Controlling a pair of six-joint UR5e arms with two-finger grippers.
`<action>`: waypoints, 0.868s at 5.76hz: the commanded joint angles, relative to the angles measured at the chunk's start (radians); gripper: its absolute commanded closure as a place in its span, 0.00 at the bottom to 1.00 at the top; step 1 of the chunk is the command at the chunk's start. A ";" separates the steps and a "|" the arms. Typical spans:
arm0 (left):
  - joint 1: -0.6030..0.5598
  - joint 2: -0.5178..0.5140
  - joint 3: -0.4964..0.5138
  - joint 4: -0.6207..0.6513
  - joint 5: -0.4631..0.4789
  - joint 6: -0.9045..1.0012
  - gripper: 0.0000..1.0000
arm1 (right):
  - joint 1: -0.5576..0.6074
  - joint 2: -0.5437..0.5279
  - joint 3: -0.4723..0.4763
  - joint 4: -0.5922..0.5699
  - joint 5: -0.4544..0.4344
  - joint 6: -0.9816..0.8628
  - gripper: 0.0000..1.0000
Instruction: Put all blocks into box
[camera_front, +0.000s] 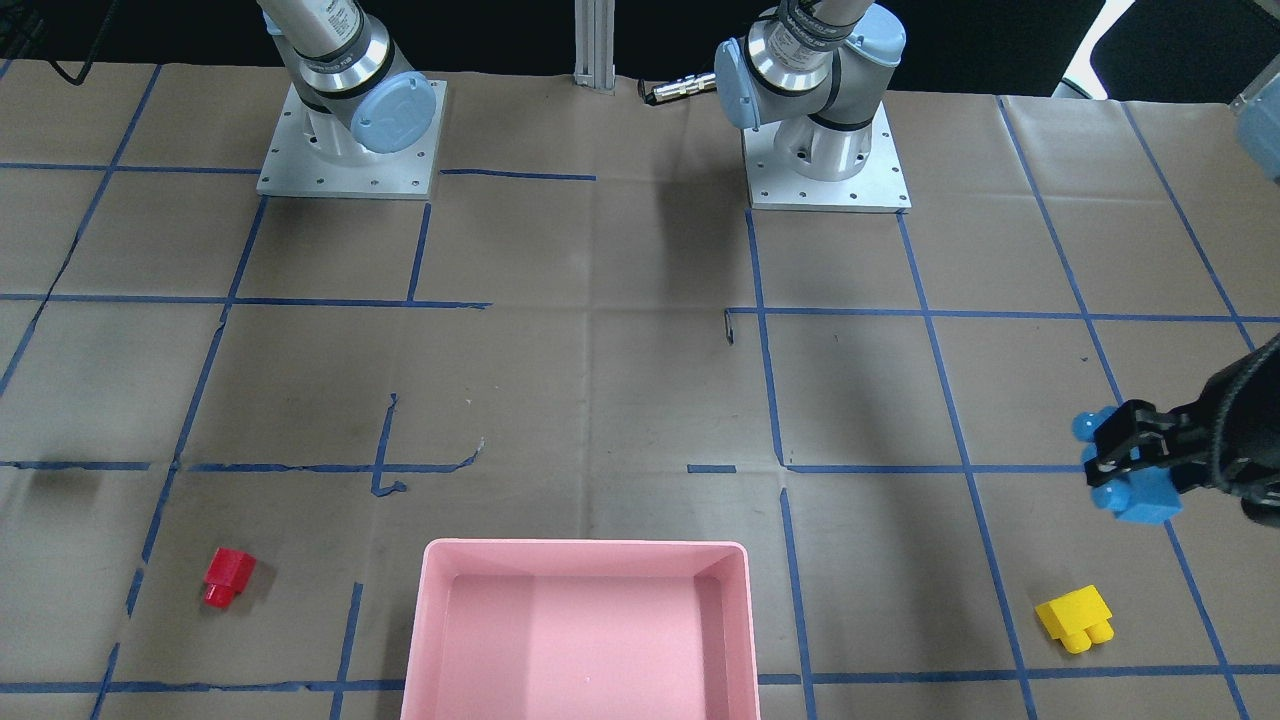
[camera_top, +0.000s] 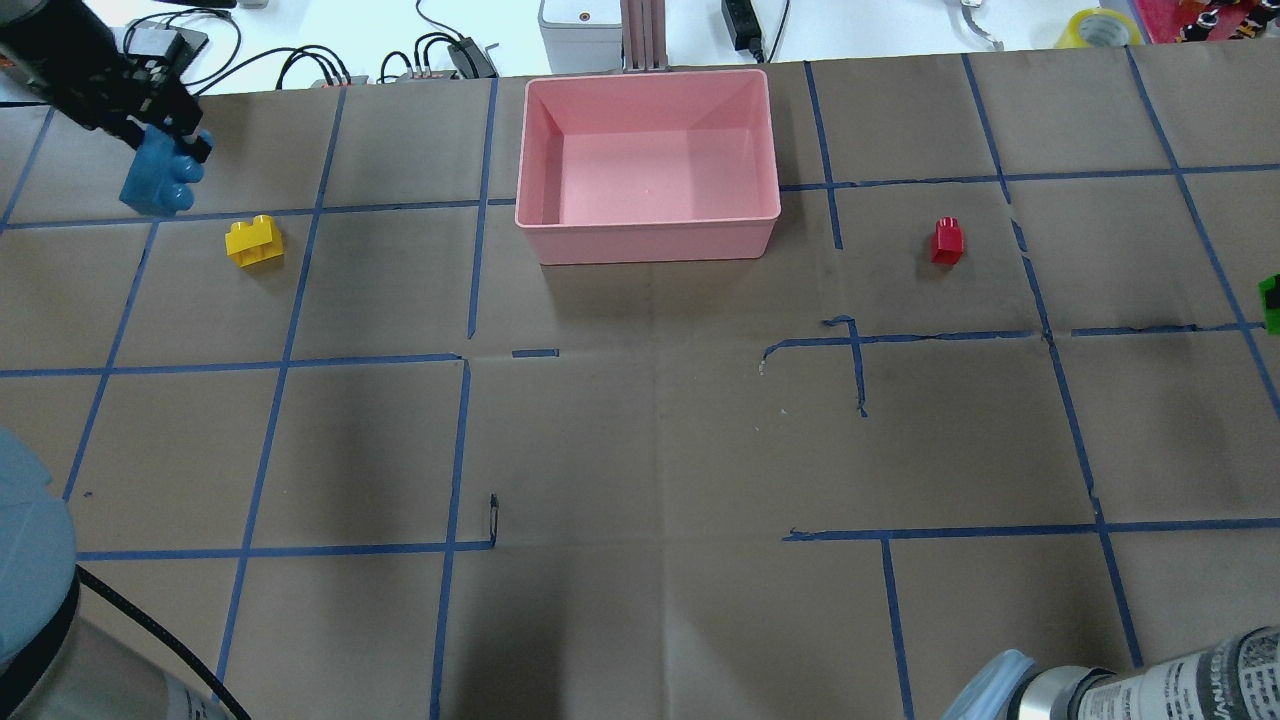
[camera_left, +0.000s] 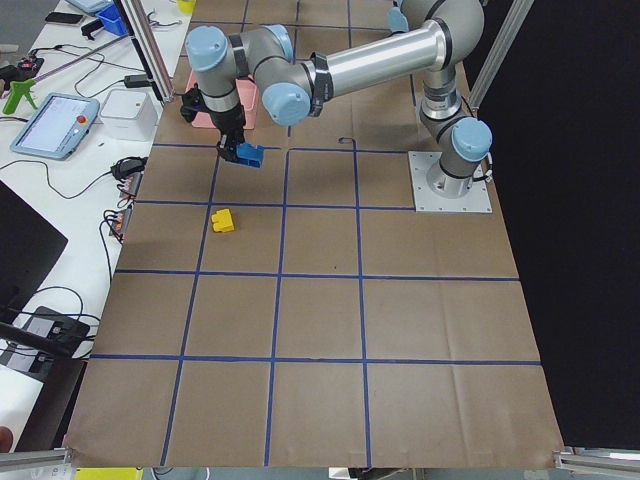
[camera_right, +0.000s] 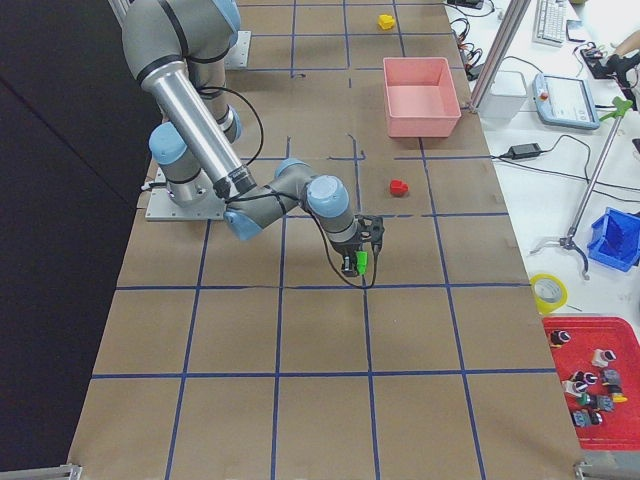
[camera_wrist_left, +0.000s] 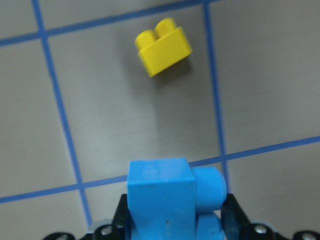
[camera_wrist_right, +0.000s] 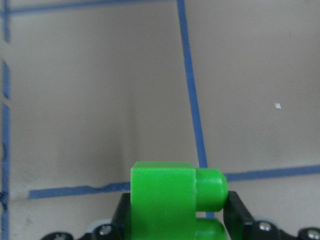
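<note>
Between the left gripper's (camera_front: 1103, 452) fingers sits the light-blue brick (camera_front: 1148, 498), pinched above the table (camera_top: 640, 450) at its far left. The right gripper (camera_right: 352, 262) clamps the green brick (camera_wrist_right: 162, 197); the overhead view cuts that brick off at its right edge, and the front view misses it. Four bricks, one pink tray (camera_top: 648, 238): the yellow brick (camera_top: 254, 242) lies near the blue one, the red brick (camera_top: 947, 241) right of the tray, both outside it.

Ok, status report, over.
Left gripper shut on blue brick, right gripper on green brick. Pink tray empty; yellow brick, red brick on table. Nothing blocking.
</note>
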 joint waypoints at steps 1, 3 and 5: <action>-0.211 -0.114 0.161 -0.012 -0.037 -0.298 1.00 | 0.160 -0.029 -0.083 0.011 0.143 -0.089 0.94; -0.340 -0.284 0.354 -0.009 -0.086 -0.479 1.00 | 0.396 -0.012 -0.140 0.010 0.156 -0.087 0.95; -0.395 -0.400 0.407 0.055 -0.095 -0.531 1.00 | 0.559 0.081 -0.185 -0.006 0.366 -0.074 0.96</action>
